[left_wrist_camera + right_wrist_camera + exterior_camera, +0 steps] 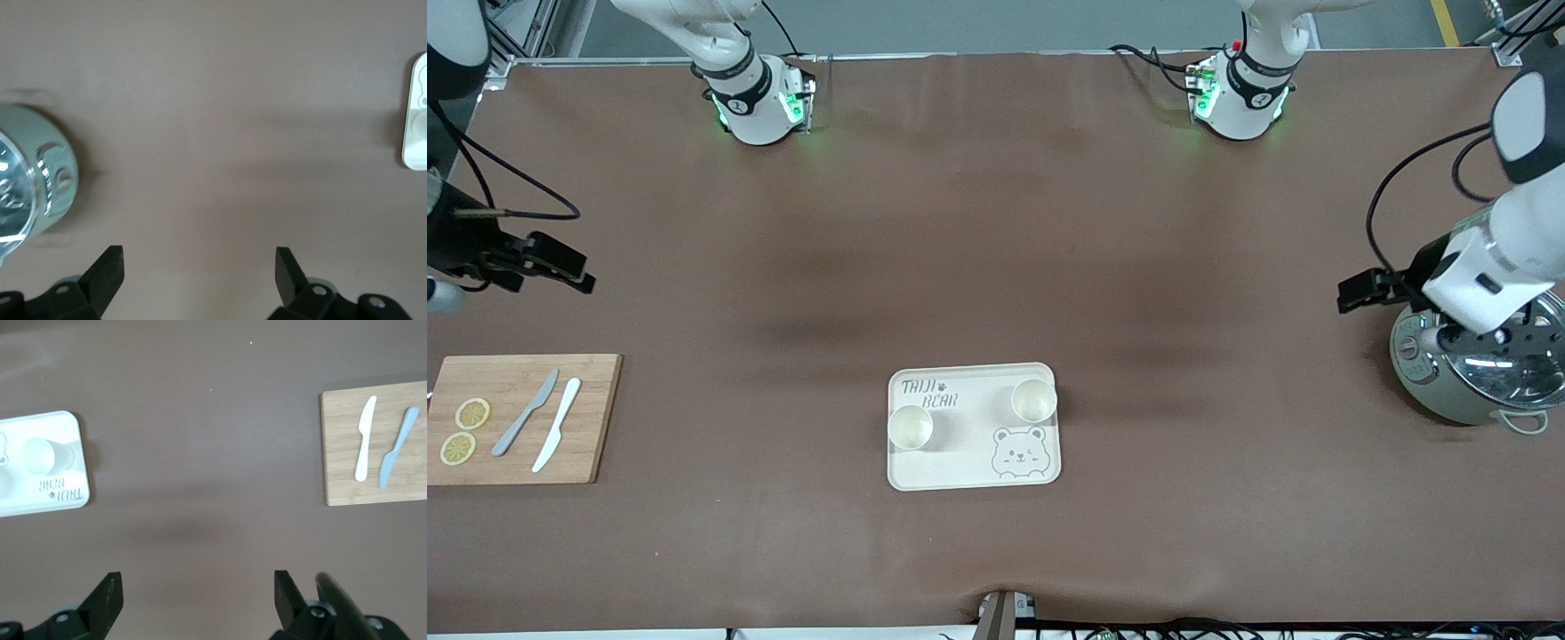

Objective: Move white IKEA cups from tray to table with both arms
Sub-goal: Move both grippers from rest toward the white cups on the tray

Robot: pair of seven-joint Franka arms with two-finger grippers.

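Where the wide brown matte table covering stretches from one arm's base to the other, a cream rectangular tray printed with a bear and lettering lies near the middle, nearer to the front camera than both bases. Two small off-white handleless cups stand upright on it: one cup at the tray's edge toward the right arm's end, the other cup toward the left arm's end and slightly farther from the camera.

The right gripper hangs empty over bare covering at its own end of the table, its black fingers spread wide apart. Close by, nearer to the camera, a light wooden cutting board carries a grey knife, a white knife and two lemon slices.

The left gripper is also empty, fingers wide apart, over bare covering just beside a round silver-green pot with a glass lid at the left arm's end.

A grey floor shows past the table edge where the bases stand, and cables run along the edge nearest the camera.
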